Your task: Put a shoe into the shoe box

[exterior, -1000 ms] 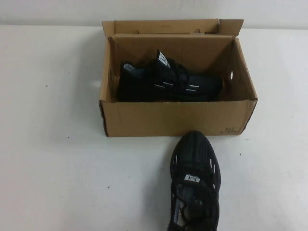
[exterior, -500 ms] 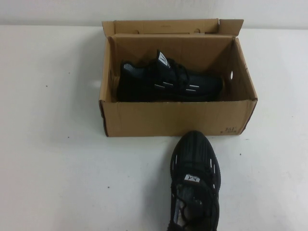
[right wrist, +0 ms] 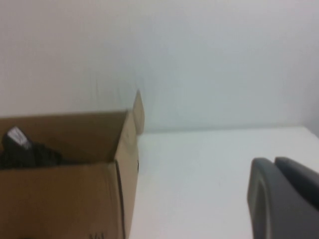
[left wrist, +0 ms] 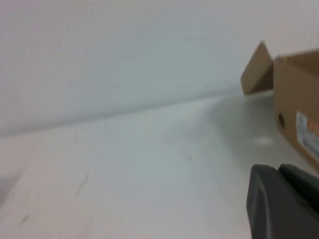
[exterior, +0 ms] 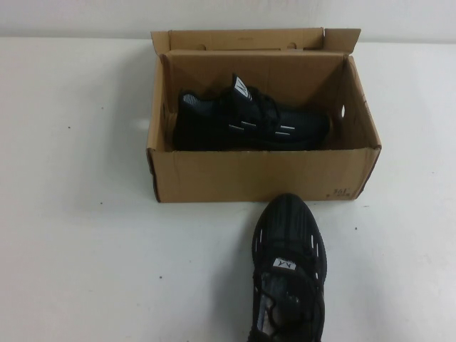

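1. Low over the table [left wrist: 124, 174], at the corner of the left wrist view, sits the left tool [left wrist: 284, 204], a dark grey rounded block; it is shut, and it holds nothing that shows
2. Beyond the left tool stands an outer side wall of the brown corrugated cardboard shoe box [left wrist: 296, 107], with one small round hole and a pale label on it, and a raised flap past its far corner
3. At the corner of the right wrist view sits the right tool [right wrist: 284, 199], likewise dark grey and rounded, low over the table; it is shut too
4. Well apart from the right tool, the same box shows its front corner with small black print near the bottom edge, and a white tongue tag peeks over the wall
5. Neither tool appears in the high view
6. On the white table, the open shoe box [exterior: 260, 174] stands with its hinged lid tipped back toward the wall
7. Inside it, a black knit lace-up sneaker [exterior: 253, 125] lies lengthwise, toe toward the robot's right, white dashes on its side
8. Outside, just in front of the box's front wall, the second black sneaker [exterior: 288, 267] rests upright on the table, toe pointing at the box, close to it
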`<state>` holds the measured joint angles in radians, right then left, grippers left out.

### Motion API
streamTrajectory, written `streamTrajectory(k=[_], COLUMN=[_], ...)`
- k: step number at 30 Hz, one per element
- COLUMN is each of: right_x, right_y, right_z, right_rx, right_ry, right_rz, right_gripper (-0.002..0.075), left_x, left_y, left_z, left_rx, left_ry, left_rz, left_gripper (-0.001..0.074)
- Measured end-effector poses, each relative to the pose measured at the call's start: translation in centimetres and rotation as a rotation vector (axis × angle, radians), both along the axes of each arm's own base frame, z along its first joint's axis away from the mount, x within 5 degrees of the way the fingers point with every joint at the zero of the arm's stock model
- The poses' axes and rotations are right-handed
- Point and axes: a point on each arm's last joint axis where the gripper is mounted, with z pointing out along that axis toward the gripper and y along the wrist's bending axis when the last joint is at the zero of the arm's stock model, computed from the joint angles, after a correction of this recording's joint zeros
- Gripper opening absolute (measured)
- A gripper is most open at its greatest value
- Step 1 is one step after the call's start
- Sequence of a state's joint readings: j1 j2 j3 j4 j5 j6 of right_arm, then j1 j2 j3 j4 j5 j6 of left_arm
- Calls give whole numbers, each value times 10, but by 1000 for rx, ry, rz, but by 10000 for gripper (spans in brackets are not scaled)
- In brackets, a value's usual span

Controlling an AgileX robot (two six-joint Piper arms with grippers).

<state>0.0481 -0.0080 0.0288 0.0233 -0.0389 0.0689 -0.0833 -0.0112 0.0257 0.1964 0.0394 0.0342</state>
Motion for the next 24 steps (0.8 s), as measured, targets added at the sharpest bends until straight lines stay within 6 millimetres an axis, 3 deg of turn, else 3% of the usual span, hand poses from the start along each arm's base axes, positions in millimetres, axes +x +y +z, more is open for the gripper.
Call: streamTrajectory(k=[7, 16, 20, 24], right_x=[-2, -3, -8, -20], right_y=[-1, -1, -3, -5], right_z=[13, 15, 28, 48], right_rx=[8, 9, 19, 34], right_ry=[-148, -170, -322, -584], right_rz=[-11, -12, -24, -43], right_gripper=[-18, -18, -18, -18], left_x=[-5, -8, -14, -29], left_y=[-5, -6, -8, -11], left_z=[26, 32, 43, 62], left_rx=[-16, -21, -123, -222], left_ry=[-290, -366, -491, -732], left_rz=[-58, -74, -130, -232], left_gripper=[-4, -4, -4, -4])
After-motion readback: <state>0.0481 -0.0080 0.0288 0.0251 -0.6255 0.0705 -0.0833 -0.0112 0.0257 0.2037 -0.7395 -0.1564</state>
